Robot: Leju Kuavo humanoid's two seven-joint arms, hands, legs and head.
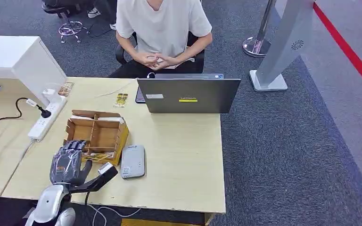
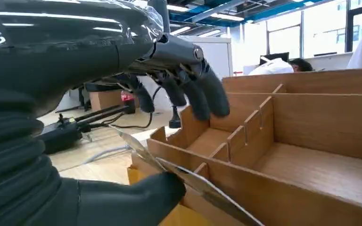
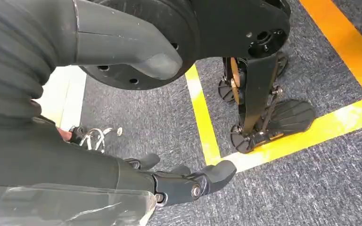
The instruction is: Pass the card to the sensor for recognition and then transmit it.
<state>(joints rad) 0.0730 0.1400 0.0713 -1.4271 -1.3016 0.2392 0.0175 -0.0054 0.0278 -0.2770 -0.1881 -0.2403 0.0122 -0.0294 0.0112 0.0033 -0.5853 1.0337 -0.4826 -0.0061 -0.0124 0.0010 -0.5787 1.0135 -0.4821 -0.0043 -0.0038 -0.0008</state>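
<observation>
A thin shiny card (image 2: 202,186) leans tilted against the near wall of an open wooden divider box (image 2: 311,122). My left hand (image 2: 136,61) hovers over that wall. Its fingers (image 2: 202,96) are spread above the compartments, clear of the card, and the thumb (image 2: 141,197) lies just under the card's lower face. In the head view this left hand (image 1: 67,162) is at the near-left corner of the box (image 1: 96,114). The grey-white card sensor (image 1: 133,161) lies flat just right of the box. My right hand (image 3: 169,181) hangs over the carpet, holding nothing.
A grey laptop (image 1: 188,95) stands open at the table's far edge, with a seated person (image 1: 162,28) behind it, hands clasped. A white power strip (image 1: 45,117) with a black plug lies left of the box. Bare wooden tabletop (image 1: 184,155) stretches right of the sensor.
</observation>
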